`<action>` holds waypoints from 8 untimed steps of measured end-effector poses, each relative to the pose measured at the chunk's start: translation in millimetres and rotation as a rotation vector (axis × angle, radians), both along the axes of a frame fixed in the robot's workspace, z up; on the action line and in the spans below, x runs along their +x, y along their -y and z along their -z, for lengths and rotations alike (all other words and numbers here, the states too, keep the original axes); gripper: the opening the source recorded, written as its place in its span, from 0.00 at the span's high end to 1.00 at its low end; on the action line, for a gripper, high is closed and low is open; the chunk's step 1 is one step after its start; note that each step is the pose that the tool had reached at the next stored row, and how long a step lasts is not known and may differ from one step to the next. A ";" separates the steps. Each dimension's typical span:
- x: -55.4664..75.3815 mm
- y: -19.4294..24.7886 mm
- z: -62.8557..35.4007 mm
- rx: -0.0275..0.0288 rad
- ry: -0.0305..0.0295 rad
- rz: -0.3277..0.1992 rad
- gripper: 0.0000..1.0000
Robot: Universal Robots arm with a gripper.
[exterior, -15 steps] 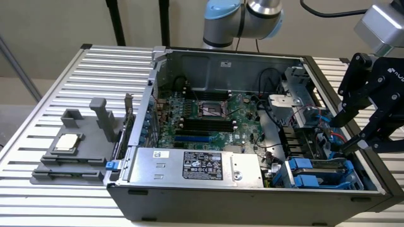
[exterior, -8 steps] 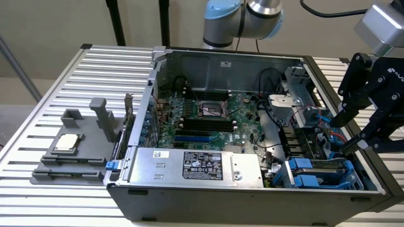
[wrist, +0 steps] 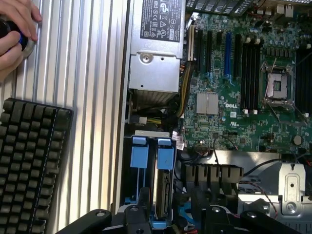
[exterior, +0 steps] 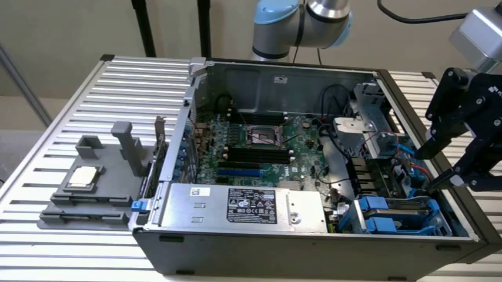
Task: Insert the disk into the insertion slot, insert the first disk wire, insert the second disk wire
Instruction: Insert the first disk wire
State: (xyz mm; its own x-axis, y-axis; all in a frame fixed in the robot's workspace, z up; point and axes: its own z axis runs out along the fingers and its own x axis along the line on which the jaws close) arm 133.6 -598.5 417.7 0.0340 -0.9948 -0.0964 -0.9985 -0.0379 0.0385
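Disk (wrist: pixel 163 192), a silver-grey slab on edge with a blue tab over its end, sits down in the insertion slot (exterior: pixel 396 217), the blue-railed bay in the near corner of the dark grey computer case (exterior: pixel 314 252) on the exterior view's right. A second blue tab lies just beside it in the same bay. Whether any wire is plugged into the disk cannot be told. The gripper (exterior: pixel 429 170) hangs over the case's right wall, above and just beyond the bay, with its black fingers (exterior: pixel 427 147) spread wide and nothing between them; the wrist view looks down past them onto the blue tabs. Left of the bay along the case's near wall lies the silver power-supply box (exterior: pixel 235 205) with its black label, and beyond it the green motherboard (exterior: pixel 259 158) with the processor socket (exterior: pixel 265 136). The case stands on a slatted metal worktop (exterior: pixel 94 106). On the exterior view's left a grey fixture (exterior: pixel 86 194) carries a processor chip (exterior: pixel 84 177). In the wrist view a black keyboard (wrist: pixel 29 161) lies on the worktop beside the case, and a person's hand (wrist: pixel 14 34) rests beyond it.
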 end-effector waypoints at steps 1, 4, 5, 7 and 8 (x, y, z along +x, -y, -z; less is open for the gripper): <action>4.2 -0.1 1.4 0.0001 0.0000 0.000 0.53; 13.0 -1.2 6.4 -0.0001 -0.0001 -0.001 0.53; 14.6 -2.0 8.3 -0.0003 0.0000 -0.001 0.53; 16.9 -3.9 12.0 0.0000 0.0000 -0.002 0.53; 18.0 -5.0 13.8 0.0001 0.0000 -0.002 0.53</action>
State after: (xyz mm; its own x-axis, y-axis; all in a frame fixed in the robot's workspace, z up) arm 151.6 -593.4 403.8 0.0360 -0.9947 -0.0965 -0.9985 -0.0399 0.0385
